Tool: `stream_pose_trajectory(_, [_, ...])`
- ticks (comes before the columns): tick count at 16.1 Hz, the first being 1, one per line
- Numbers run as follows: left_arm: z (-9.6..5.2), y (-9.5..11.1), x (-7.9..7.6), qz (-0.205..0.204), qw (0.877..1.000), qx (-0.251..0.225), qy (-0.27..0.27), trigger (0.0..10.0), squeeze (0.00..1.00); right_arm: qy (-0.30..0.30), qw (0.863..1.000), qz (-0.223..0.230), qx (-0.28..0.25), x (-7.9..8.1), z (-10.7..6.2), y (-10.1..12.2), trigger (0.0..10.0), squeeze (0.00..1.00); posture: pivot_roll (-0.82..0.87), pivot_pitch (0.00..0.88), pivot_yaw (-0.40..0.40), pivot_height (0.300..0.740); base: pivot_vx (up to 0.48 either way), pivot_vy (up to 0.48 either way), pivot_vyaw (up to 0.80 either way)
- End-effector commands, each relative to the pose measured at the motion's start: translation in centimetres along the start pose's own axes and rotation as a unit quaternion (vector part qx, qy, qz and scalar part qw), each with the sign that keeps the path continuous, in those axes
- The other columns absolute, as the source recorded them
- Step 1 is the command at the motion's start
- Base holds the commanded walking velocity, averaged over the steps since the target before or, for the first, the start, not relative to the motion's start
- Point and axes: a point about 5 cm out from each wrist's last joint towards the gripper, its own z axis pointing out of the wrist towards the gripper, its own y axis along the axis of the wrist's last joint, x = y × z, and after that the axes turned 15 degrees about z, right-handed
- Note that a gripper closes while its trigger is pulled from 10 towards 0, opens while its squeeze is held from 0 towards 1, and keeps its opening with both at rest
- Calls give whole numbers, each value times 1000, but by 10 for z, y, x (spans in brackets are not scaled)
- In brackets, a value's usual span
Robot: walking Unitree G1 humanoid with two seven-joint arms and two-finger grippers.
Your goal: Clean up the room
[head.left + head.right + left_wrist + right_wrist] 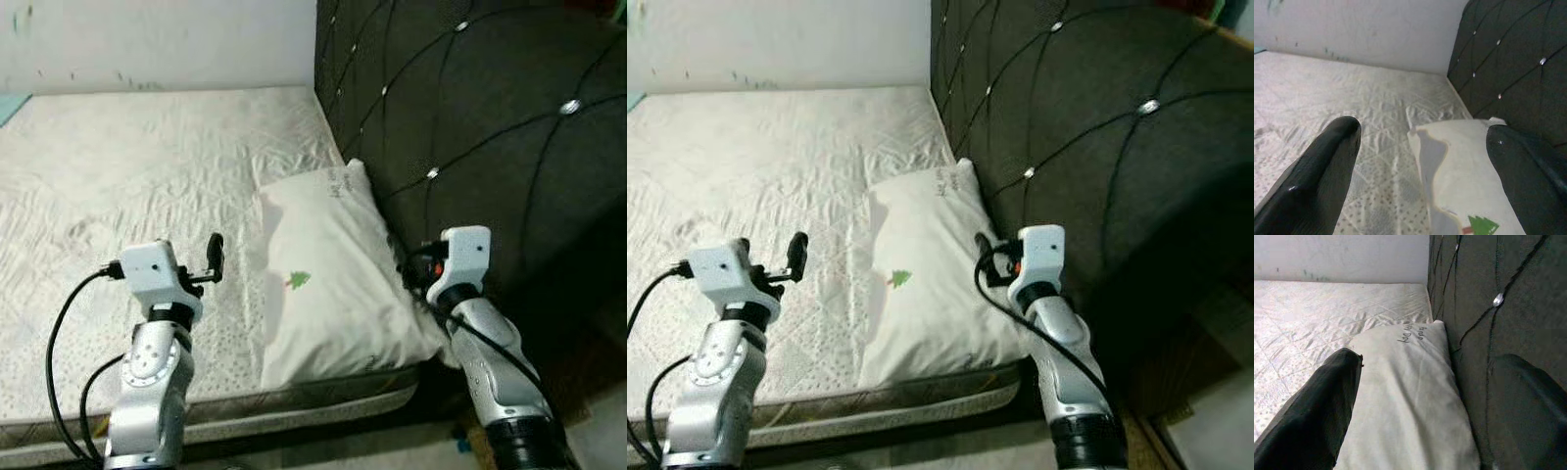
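The pillow (328, 284) lies lengthwise between both spread-fingered tools, just ahead of the right tool (407, 269), nearer than the left tool (211, 257).

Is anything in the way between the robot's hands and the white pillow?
Nothing visible is. The pillow lies on the mattress against the dark headboard. The left gripper hangs open beside the pillow, over bare mattress. The right gripper is open at the pillow's headboard edge.
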Motion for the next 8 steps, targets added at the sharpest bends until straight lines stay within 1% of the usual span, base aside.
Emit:
stream_pose_trajectory(1, [-1,-5,-2,13,1000,13,4,10000,0,22,1000,-16,1,5,-2,2,10000,0,-22,0,14,740,0,0,0])
stream_pose_trajectory(3, [1,-5,0,42,999,22,16,10000,0,31,999,-30,7,6,-2,4,10000,0,-39,0,31,740,0,0,0])
stream_pose_trajectory(4, [2,-5,3,38,999,27,19,10000,0,37,998,-41,6,5,-1,8,10000,0,-53,0,45,740,0,0,0])
stream_pose_trajectory(6, [4,-3,3,41,999,26,14,10000,0,39,999,-35,15,2,-6,9,10000,0,-61,0,74,740,0,0,0])
stream_pose_trajectory(7, [2,-3,3,42,999,22,16,10000,0,59,998,-22,28,4,-13,5,10000,0,-63,0,83,740,0,0,0])
stream_pose_trajectory(8, [1,-3,4,41,999,22,19,10000,0,64,997,-18,32,6,-15,3,10000,0,-63,0,83,740,0,0,0])
